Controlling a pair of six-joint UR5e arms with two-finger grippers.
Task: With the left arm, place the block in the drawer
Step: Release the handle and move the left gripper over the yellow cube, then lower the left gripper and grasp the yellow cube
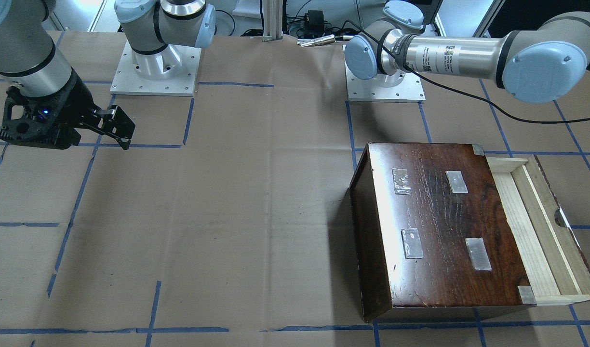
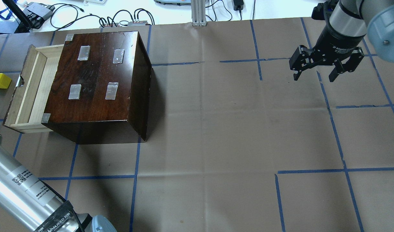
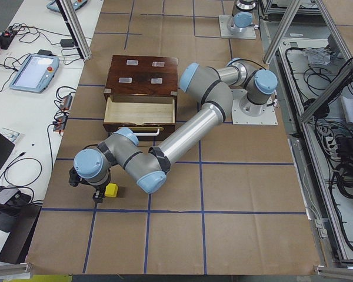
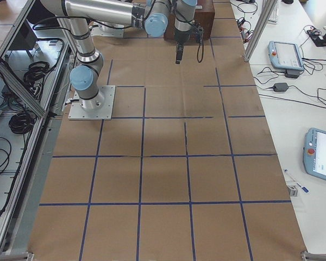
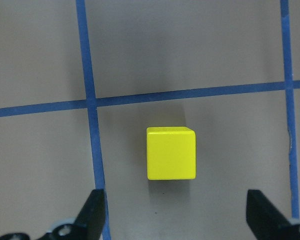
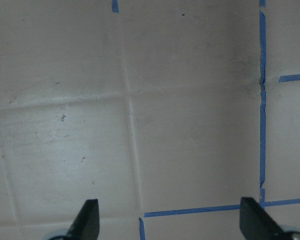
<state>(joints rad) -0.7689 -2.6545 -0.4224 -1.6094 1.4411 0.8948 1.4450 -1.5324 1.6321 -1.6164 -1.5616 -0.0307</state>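
The yellow block (image 5: 171,153) lies on the brown paper table beside a blue tape cross; it also shows at the left edge of the overhead view (image 2: 0,80) and in the exterior left view (image 3: 111,190). My left gripper (image 5: 175,217) is open above it, its fingers (image 5: 93,210) well clear of the block. The drawer (image 2: 29,91) is pulled out of the dark brown cabinet (image 2: 97,77), and its pale tray (image 1: 529,231) holds nothing. My right gripper (image 2: 314,76) is open and empty over bare table far from the cabinet.
The left arm's long link (image 3: 188,132) stretches past the drawer front. Both arm bases (image 1: 155,67) stand at the table's robot side. Grey tape patches (image 1: 456,182) sit on the cabinet top. Cables and a teach pendant (image 3: 34,71) lie on the side bench.
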